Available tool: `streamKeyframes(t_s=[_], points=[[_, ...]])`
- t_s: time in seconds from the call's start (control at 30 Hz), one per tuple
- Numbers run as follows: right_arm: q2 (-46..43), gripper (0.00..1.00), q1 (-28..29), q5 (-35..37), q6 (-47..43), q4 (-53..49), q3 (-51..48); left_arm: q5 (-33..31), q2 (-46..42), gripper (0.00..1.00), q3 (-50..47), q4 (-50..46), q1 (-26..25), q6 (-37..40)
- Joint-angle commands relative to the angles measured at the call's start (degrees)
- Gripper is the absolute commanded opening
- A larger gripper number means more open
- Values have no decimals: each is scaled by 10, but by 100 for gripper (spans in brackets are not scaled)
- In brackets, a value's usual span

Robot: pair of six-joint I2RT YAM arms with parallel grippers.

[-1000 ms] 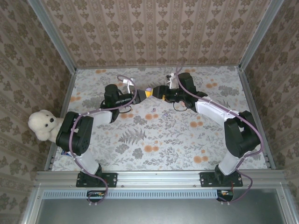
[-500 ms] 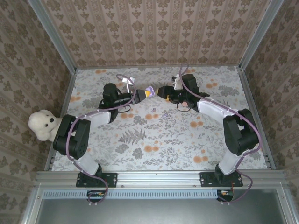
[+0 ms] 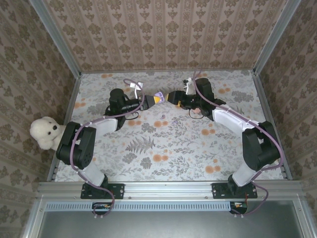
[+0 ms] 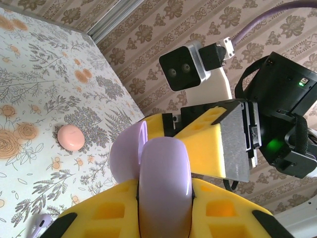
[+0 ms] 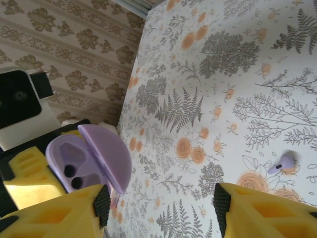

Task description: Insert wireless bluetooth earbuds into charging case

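Note:
My left gripper is shut on the lilac charging case and holds it above the back of the table. The case's lid stands open, and two empty sockets show in its body. Facing it, my right gripper is open with nothing between its fingers; one yellow finger is close beside the lid. A lilac earbud lies on the floral tabletop below the case.
A pink oval object lies on the table near the right arm. A white teddy bear sits past the table's left edge. Patterned walls close in the back and both sides.
My right arm has swung its wrist to the right and drawn its gripper slightly back from the case. The left gripper keeps the case in the same place.

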Motion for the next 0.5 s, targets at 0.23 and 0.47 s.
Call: streamKeyframes(t_s=[0.23, 0.47], points=[[7, 58, 21, -16, 0, -8, 33, 9, -16, 0, 16, 11, -2, 13], [24, 56, 24, -12, -3, -17, 50, 7, -15, 0, 18, 10, -5, 12]])
